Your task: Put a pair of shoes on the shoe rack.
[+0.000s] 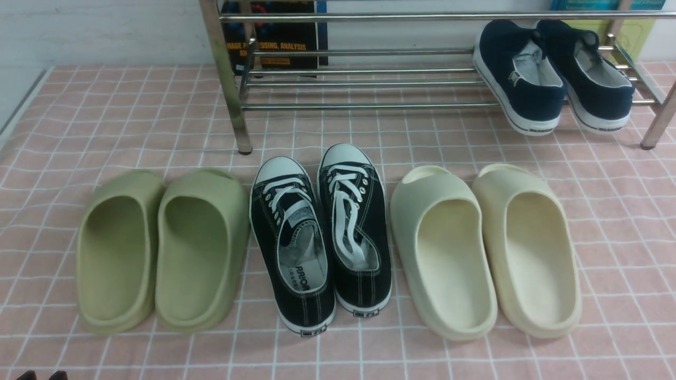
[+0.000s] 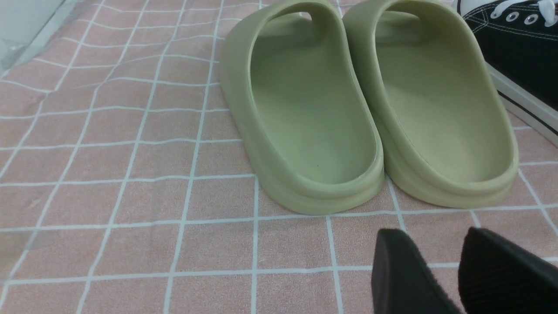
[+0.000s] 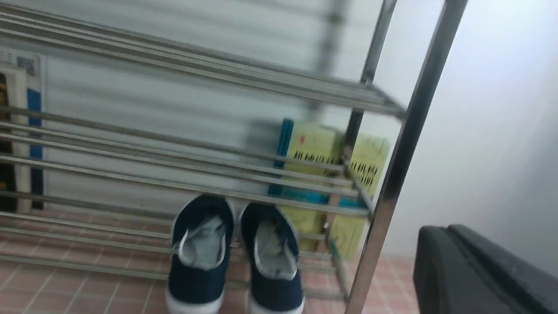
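Observation:
The pair of navy slip-on shoes (image 1: 520,74) (image 1: 591,68) rests side by side on the lower bars of the chrome shoe rack (image 1: 359,105), at its right end, with the heels overhanging the front bar. The right wrist view also shows the shoes (image 3: 198,261) on the rack, next to its right front leg (image 3: 405,144). My right gripper (image 3: 436,231) is shut and empty, apart from the shoes, near that leg. My left gripper (image 2: 436,244) is open and empty, low over the pink cloth in front of the green slides; its tips show at the front view's bottom left (image 1: 41,376).
On the pink checked cloth (image 1: 105,105) in front of the rack stand a pair of green foam slides (image 1: 158,248), black lace-up sneakers (image 1: 322,232) and cream foam slides (image 1: 486,248). Books (image 1: 274,37) lean behind the rack. A wall lies behind.

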